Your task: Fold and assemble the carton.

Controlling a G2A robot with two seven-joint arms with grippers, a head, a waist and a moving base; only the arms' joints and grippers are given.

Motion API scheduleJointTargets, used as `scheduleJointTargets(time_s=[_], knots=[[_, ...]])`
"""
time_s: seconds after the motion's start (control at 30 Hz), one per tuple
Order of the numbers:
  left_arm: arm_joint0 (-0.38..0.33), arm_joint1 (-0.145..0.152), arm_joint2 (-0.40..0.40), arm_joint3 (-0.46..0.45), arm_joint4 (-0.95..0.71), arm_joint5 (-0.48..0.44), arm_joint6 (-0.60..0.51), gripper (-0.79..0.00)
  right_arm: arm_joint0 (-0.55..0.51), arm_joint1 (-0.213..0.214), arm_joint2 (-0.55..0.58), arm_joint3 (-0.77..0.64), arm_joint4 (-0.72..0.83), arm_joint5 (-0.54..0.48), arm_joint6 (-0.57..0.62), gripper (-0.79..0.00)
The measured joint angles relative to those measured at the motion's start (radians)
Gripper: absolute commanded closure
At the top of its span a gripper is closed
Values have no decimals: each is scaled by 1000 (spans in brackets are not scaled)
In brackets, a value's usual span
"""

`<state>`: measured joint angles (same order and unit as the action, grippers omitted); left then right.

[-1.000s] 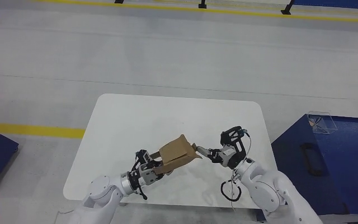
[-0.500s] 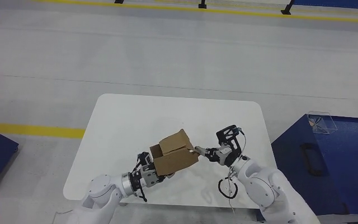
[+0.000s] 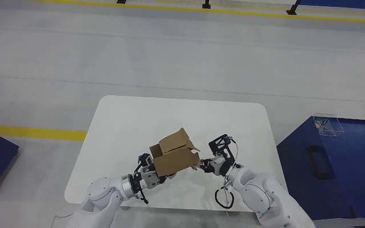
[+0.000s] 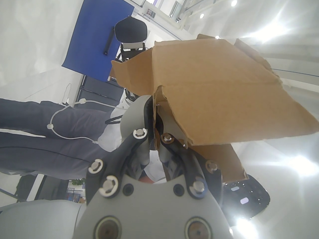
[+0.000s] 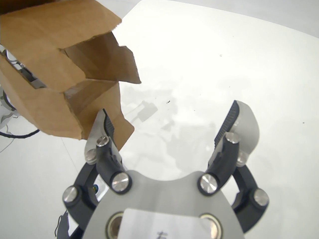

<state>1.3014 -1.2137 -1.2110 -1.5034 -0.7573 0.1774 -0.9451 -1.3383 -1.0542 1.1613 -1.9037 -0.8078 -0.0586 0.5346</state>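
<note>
A yellow line [image 3: 40, 133] runs across the floor to the left of the white table [image 3: 114, 125]. Over the near part of that table, the left gripper [image 3: 149, 174] is pressed together on the carton [image 3: 174, 154]. In the left wrist view its fingers [image 4: 145, 115] pinch a torn cardboard edge at the lower corner of the carton [image 4: 211, 88], and the brown panels spread up and away from them. The carton is held up off the tabletop, tilted, and only partly formed. One flap stands up along its far side in the top view. The end facing the right arm is open, with loose flaps around a hollow inside [image 5: 42, 58]. Just to the right of it, the right gripper [image 3: 206, 164] is spread wide and holds nothing. In the right wrist view, one of the gripper's [image 5: 169, 115] fingers [image 5: 106, 123] sits right beside the carton's lowest flap, and whether they touch cannot be told. The other finger is well apart from it, over bare table [image 5: 224, 50]. At the far right, off the table, stands a blue cabinet [image 3: 319, 165].
</note>
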Motion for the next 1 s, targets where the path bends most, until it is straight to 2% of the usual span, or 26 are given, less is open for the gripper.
scheduleJointTargets(time_s=[0.33, 0.53, 0.8, 1.0], knots=[[-9, 3, -3, 20, 6, -13, 29, 0, -58, 7, 97, -86, 21, -13, -35, -785], [-16, 3, 1, 29, -1, -5, 42, 0, -88, 7, 93, -144, 5, -24, -19, -785], [-11, 4, 5, 22, -8, -20, 40, 0, -54, -5, 45, -118, -14, -7, -26, -785], [-7, 6, 1, 25, -5, -44, 29, 0, -51, -3, 96, -101, 6, 1, -12, -785]])
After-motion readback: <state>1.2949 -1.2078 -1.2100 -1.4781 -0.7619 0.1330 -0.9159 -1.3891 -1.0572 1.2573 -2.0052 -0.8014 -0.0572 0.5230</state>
